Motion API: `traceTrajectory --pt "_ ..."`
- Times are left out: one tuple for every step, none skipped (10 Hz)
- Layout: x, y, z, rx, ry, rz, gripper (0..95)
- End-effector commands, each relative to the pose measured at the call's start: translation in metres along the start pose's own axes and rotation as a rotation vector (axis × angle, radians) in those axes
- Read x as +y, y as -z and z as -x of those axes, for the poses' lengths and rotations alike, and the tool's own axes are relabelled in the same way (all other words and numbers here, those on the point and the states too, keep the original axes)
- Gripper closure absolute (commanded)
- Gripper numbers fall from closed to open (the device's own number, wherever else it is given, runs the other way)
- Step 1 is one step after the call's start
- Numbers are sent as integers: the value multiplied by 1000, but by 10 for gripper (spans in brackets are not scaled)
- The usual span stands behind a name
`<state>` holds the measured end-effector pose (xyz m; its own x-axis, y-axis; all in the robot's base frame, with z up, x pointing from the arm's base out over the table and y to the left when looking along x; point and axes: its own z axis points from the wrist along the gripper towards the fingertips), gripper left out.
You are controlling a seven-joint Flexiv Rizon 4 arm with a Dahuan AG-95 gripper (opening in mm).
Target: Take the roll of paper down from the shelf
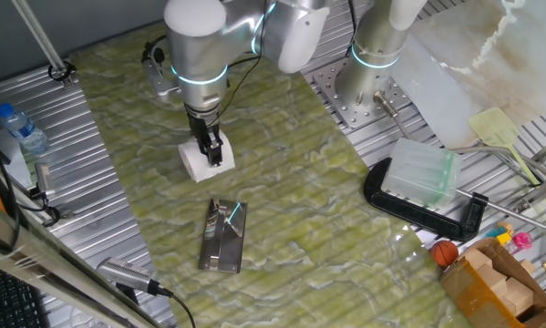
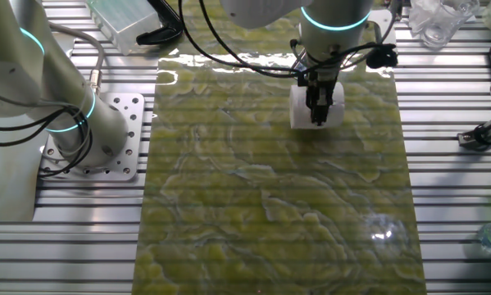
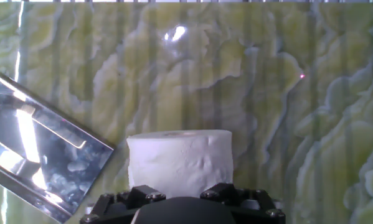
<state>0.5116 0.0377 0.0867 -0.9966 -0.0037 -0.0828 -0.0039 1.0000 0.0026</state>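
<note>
The roll of paper (image 1: 196,162) is a small white roll held just above the green mat, away from the shelf. It also shows in the other fixed view (image 2: 297,108) and fills the lower middle of the hand view (image 3: 180,158). My gripper (image 1: 212,150) comes straight down onto it, its dark fingers (image 2: 318,105) pressed against the roll, and it looks shut on it. The fingertips are hidden in the hand view. The shelf (image 1: 224,237), a shiny metal plate, lies flat on the mat nearer the front; it also shows at the left of the hand view (image 3: 37,155).
A black C-clamp (image 1: 423,208) and a clear ribbed plastic box (image 1: 422,173) sit at the right. A second arm's base (image 1: 368,77) stands on a metal plate behind. A water bottle (image 1: 22,128) stands at the left. A cardboard box (image 1: 496,282) holds small items at the front right.
</note>
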Motion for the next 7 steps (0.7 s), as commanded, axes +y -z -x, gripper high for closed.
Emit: traceTrajectory --pt "0 -1 1 -2 -7 -9 190" --pt "-1 -1 1 -6 -10 -9 190" --pt "-1 -1 1 -12 -10 -9 190" --pt "-1 0 1 -17 -7 -9 190" --pt "-1 0 1 -22 -5 -8 190" --pt "-1 2 2 -23 -2 -7 190" --pt "-3 6 5 -26 6 -3 190"
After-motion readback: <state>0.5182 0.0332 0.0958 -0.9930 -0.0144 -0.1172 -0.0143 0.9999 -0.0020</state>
